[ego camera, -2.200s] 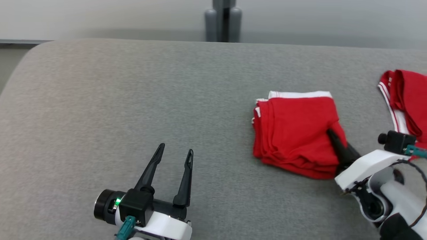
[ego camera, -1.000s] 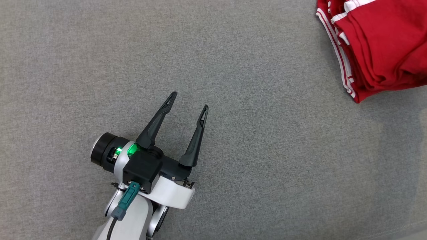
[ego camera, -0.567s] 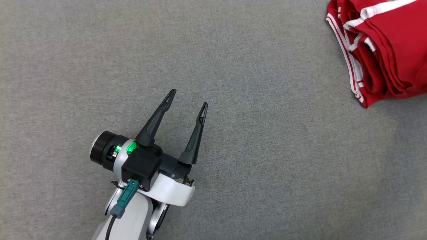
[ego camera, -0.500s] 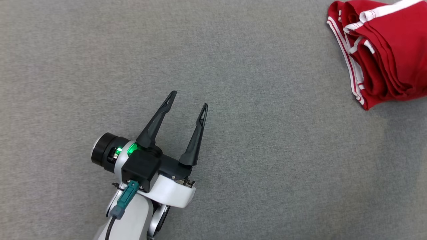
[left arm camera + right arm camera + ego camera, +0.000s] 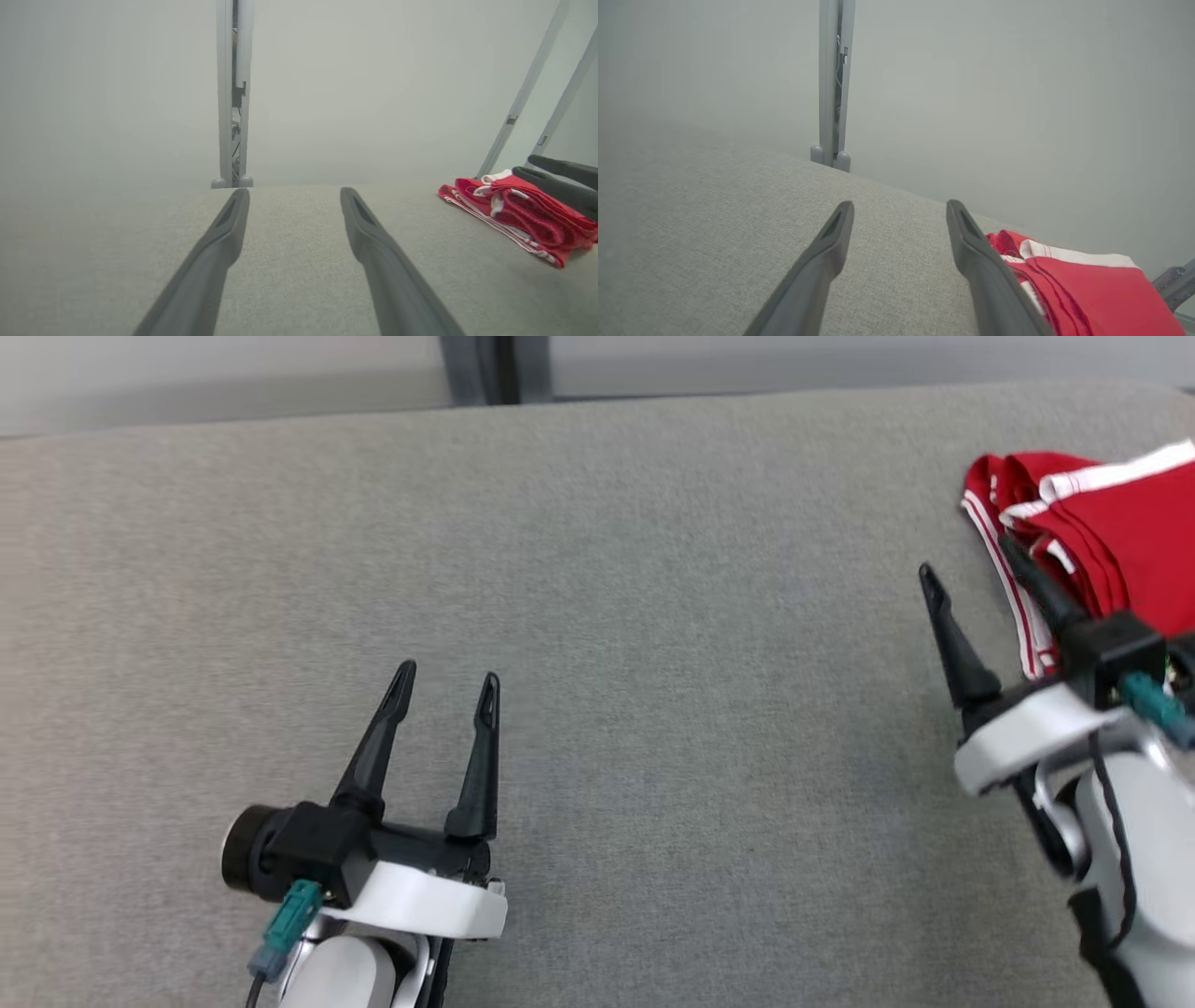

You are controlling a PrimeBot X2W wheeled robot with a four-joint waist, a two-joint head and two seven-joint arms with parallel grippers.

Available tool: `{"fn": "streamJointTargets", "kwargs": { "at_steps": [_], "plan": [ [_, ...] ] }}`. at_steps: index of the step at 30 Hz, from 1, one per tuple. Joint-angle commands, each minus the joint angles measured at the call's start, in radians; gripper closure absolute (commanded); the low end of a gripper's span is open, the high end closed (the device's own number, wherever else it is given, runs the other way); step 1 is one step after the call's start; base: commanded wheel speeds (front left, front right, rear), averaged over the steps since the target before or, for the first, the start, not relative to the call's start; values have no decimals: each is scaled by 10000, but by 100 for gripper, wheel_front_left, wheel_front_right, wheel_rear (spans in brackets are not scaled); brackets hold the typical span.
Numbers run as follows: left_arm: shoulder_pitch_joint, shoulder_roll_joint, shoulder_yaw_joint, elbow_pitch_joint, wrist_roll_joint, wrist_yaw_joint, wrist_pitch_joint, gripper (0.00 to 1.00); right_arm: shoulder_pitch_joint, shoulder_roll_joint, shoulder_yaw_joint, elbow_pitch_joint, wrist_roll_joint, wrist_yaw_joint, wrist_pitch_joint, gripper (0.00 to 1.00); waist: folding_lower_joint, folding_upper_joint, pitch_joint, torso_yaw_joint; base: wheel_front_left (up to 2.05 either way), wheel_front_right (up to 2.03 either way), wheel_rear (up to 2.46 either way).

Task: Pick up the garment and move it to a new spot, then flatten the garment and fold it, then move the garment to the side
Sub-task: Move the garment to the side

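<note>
Head view: right claw (image 5: 964, 555) spread wide, empty, at garment (image 5: 1120, 532) edge.

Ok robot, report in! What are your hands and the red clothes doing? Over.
Left gripper, right gripper: jaws open, empty. Red garment folded, lying by right gripper. Nothing in the way.

Soft cloth garment (image 5: 1139, 537) on a matt, coarse-woven grey fabric tabletop (image 5: 597, 569).

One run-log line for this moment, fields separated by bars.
left gripper: open, empty | right gripper: open, empty | garment: folded, on grey surface
</note>
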State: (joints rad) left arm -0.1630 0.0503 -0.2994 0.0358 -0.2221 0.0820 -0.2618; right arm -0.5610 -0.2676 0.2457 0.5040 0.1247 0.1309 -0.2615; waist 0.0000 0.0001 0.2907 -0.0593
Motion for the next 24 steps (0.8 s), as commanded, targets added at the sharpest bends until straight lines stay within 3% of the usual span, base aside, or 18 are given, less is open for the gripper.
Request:
{"fn": "streamJointTargets", "kwargs": {
  "at_steps": [1, 12, 18, 24],
  "plan": [
    [148, 27, 51, 47, -229, 76, -38, 0, 593, 141, -269, -451, 127, -2, -47, 0, 0, -1, -591, 497, 0, 0, 0],
    [1337, 22, 633, 699, -105, 302, -38, 0, 4116, 1488, -2048, -3287, 258, -2, -48, 0, 0, -1, -2220, 1076, 0, 0, 0],
    [1973, 26, 1097, 808, -95, 26, -38, 0, 5545, 1817, -2698, -3852, 273, -2, -46, 0, 0, -1, -2815, 1184, 0, 0, 0],
    [2346, 24, 1478, 646, 78, -293, -38, 0, 6327, 1985, -2602, -3889, 175, -2, -48, 0, 0, -1, -3028, 1111, 0, 0, 0]
  ]
}}
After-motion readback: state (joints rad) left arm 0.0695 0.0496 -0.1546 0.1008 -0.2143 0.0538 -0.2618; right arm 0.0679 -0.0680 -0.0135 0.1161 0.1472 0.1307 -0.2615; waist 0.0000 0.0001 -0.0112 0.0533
